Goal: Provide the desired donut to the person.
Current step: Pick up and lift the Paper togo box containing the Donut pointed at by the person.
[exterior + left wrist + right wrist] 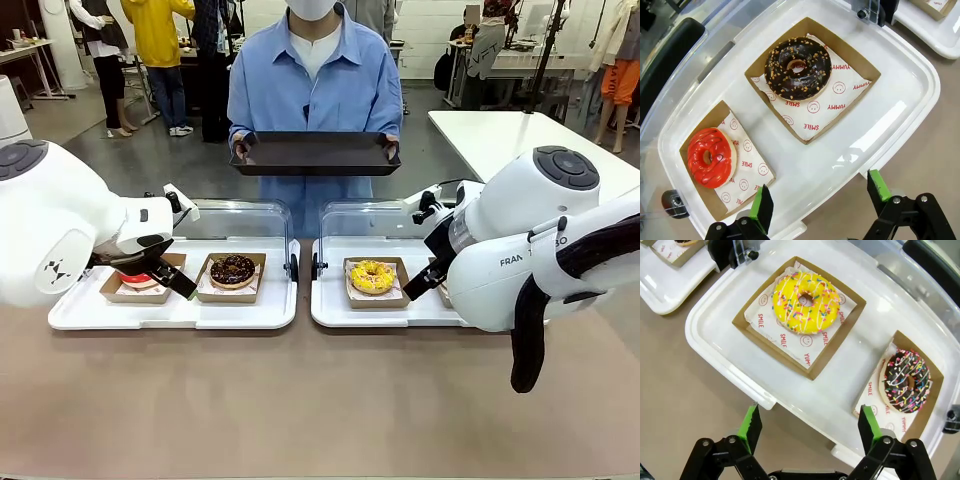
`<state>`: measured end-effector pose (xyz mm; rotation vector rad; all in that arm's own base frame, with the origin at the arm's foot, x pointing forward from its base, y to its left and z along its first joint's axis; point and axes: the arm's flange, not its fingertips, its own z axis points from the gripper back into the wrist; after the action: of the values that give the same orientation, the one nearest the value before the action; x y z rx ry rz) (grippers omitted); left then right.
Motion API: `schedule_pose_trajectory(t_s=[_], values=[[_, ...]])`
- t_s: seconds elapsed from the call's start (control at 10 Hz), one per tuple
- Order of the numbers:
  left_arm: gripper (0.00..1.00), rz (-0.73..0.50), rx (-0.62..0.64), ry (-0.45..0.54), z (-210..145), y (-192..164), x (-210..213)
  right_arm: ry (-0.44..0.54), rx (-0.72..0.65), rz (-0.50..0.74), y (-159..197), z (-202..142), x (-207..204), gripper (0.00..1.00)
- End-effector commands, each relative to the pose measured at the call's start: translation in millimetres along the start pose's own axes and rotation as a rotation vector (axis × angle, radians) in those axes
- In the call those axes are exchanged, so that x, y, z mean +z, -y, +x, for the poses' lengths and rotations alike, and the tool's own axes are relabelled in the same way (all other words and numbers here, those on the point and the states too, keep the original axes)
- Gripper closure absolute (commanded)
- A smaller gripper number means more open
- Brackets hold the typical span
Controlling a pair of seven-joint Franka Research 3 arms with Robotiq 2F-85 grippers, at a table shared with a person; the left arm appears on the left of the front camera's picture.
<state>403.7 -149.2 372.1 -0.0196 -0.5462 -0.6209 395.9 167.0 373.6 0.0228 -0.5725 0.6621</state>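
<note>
The person (313,75) in a light-blue shirt stands at the far side holding an empty black tray (315,153). On the left white tray (170,310) sit a red-glazed donut (710,157) and a chocolate nut donut (797,69), each in a cardboard box. The right white tray (345,312) carries a yellow sprinkled donut (806,302) and a chocolate sprinkled donut (906,381). My left gripper (821,196) hangs open above the left tray's near edge. My right gripper (808,423) hangs open over the right tray's near edge.
Clear lids (235,218) stand open behind both white trays. Brown tabletop (300,400) spreads in front of them. A white table (510,135) stands at the back right. Other people stand farther back on the left.
</note>
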Motion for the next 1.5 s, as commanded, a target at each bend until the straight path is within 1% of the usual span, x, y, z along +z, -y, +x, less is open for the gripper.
schedule_pose_trajectory(t_s=[0.0,0.2,0.3,0.4,0.5,0.6,0.7,0.8,0.9,1.0,1.1,1.2,1.3,1.4], values=[[0.0,0.0,0.0,0.0,-0.1,0.1,0.0,0.0,0.0,0.0,-0.1,0.0,0.0,0.0],[0.0,0.0,0.0,0.0,0.0,0.0,0.0,0.0,0.0,0.0,0.0,0.0,0.0,0.0],[0.0,-0.01,-0.011,-0.058,9.4,-1.4,21.1,0.005,-0.023,-0.025,3.0,9.8,21.5,0.0],[0.0,-0.013,-0.038,-0.073,20.2,1.9,49.5,0.017,-0.019,-0.042,4.2,20.1,52.4,0.0],[0.0,-0.029,-0.045,-0.083,24.7,7.0,80.3,0.005,-0.017,-0.018,6.8,27.5,83.4,0.0],[0.0,-0.051,-0.052,-0.102,45.8,-0.4,111.0,-0.023,-0.041,-0.022,11.4,40.1,115.2,0.0],[0.0,-0.04,-0.05,-0.108,66.0,-7.5,133.6,-0.071,-0.037,-0.028,13.1,51.0,146.8,0.0],[0.0,-0.011,-0.032,-0.113,68.9,-5.5,155.4,-0.132,0.002,-0.02,9.9,56.6,178.6,0.0],[0.0,0.019,-0.023,-0.117,76.1,-3.7,175.2,-0.165,-0.005,-0.057,10.7,65.2,207.0,0.0],[0.0,0.03,-0.031,-0.116,91.6,-5.8,192.8,-0.161,-0.05,-0.097,13.8,74.7,229.4,0.0],[0.0,0.036,-0.005,-0.101,96.4,-7.7,207.0,-0.153,-0.079,-0.125,14.7,77.9,245.2,0.0],[0.0,0.042,0.017,-0.084,93.3,-7.8,216.3,-0.147,-0.089,-0.134,14.8,75.3,250.4,0.0],[0.0,0.043,-0.01,-0.025,84.1,-2.0,221.2,-0.141,-0.06,-0.161,15.0,69.5,243.4,0.0],[0.0,0.008,-0.022,-0.076,95.9,-9.9,217.0,-0.133,-0.059,-0.088,15.4,74.5,259.7,0.0]])
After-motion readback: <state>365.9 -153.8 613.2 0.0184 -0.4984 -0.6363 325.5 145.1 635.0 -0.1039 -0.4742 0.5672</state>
